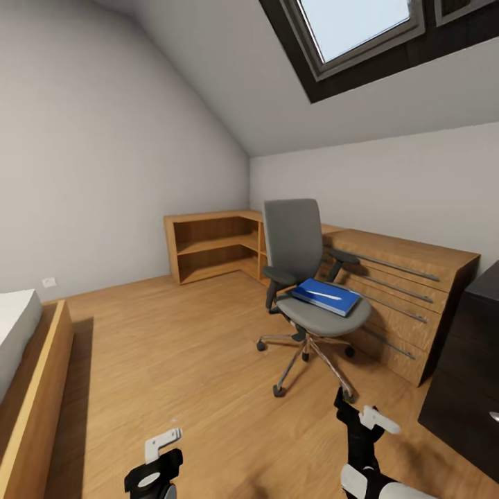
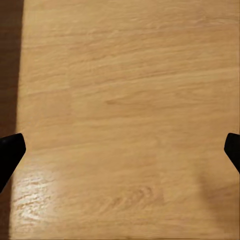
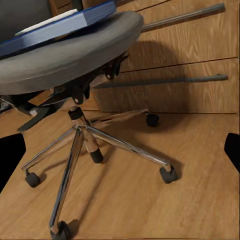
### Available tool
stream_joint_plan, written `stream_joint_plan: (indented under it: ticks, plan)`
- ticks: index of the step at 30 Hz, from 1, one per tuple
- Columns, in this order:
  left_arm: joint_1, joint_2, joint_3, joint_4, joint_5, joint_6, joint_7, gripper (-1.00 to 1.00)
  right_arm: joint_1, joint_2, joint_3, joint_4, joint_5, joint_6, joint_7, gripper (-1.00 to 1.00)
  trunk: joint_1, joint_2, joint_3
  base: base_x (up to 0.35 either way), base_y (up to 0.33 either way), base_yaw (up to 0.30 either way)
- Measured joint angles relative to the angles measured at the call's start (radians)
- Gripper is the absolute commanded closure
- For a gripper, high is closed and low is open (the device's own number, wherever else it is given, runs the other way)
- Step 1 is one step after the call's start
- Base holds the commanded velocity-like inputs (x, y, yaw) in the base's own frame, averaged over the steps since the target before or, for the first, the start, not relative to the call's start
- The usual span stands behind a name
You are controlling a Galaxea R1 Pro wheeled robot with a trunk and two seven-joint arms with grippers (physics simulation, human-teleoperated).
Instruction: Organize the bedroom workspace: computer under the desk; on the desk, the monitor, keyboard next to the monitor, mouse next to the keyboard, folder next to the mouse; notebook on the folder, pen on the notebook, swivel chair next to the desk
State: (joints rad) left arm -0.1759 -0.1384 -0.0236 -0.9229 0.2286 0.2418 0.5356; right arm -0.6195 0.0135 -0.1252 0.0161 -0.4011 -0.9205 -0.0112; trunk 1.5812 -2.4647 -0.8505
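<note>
Blue folder (image 1: 326, 296) sat on the chair (image 1: 305, 277) waiting for pickup, so both tools, left (image 1: 161, 450) and right (image 1: 364, 416), hung wide and empty.

I am in an attic bedroom of a home: a sloped ceiling with a skylight (image 1: 357, 31) at the upper right, a bed (image 1: 21, 367) at the lower left, wooden shelves (image 1: 211, 244), a wooden chest of drawers (image 1: 409, 298) and a wooden floor (image 1: 173, 346).

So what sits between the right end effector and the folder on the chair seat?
Head view: bare wooden floor, then the swivel chair's chrome base, between the right end effector and the folder.
</note>
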Motion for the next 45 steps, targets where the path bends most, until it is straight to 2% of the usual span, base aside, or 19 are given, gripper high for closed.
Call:
stream_joint_plan:
  ticks: [3,4,5,7,8,13,23,35,45]
  plan:
    - [0.0,0.001,0.0,0.044,0.0,-0.042,0.0,-1.0,0.024,0.001,0.001,0.0,0.009,-0.026,0.0,-1.0,-0.012,0.021,0.009,0.0,0.0,0.0]
    - [0.0,0.002,0.0,0.087,0.001,-0.082,0.0,-1.0,0.044,0.001,0.0,0.0,0.012,-0.047,0.0,-1.0,-0.015,0.028,0.013,0.0,0.0,0.0]
    - [0.0,0.003,0.001,0.169,0.003,-0.152,0.0,-1.0,0.074,0.001,-0.001,0.001,0.016,-0.072,0.0,-1.0,-0.019,0.035,0.016,0.0,0.0,0.0]
    - [0.0,0.004,0.0,0.211,0.002,-0.187,0.0,-1.0,0.085,0.001,0.002,0.0,0.021,-0.08,0.001,-1.0,-0.027,0.049,0.022,0.0,0.0,0.0]
    - [0.001,0.004,0.0,0.26,0.0,-0.226,0.001,-1.0,0.1,0.001,0.001,0.001,0.021,-0.085,0.002,-1.0,-0.031,0.056,0.025,0.0,0.0,0.0]
    - [0.001,0.007,0.0,0.339,-0.005,-0.287,0.002,-1.0,0.12,0.0,0.003,0.001,0.024,-0.087,0.003,-1.0,-0.05,0.091,0.041,0.0,0.0,0.0]
    - [0.0,0.019,-0.001,0.442,-0.007,-0.316,0.0,-1.0,0.129,-0.001,0.002,0.003,0.025,-0.072,0.004,-1.0,-0.088,0.161,0.072,0.0,0.0,0.0]
    - [0.0,0.032,-0.001,0.457,-0.008,-0.319,0.0,-1.0,0.134,-0.005,0.005,0.0,0.025,0.106,0.003,-1.0,-0.134,0.245,0.11,0.0,0.0,0.0]
    - [0.0,0.033,-0.001,0.459,-0.008,-0.319,0.0,-1.0,0.134,-0.006,0.005,-0.001,0.024,0.132,0.003,-1.0,-0.173,0.315,0.141,0.0,0.0,0.0]
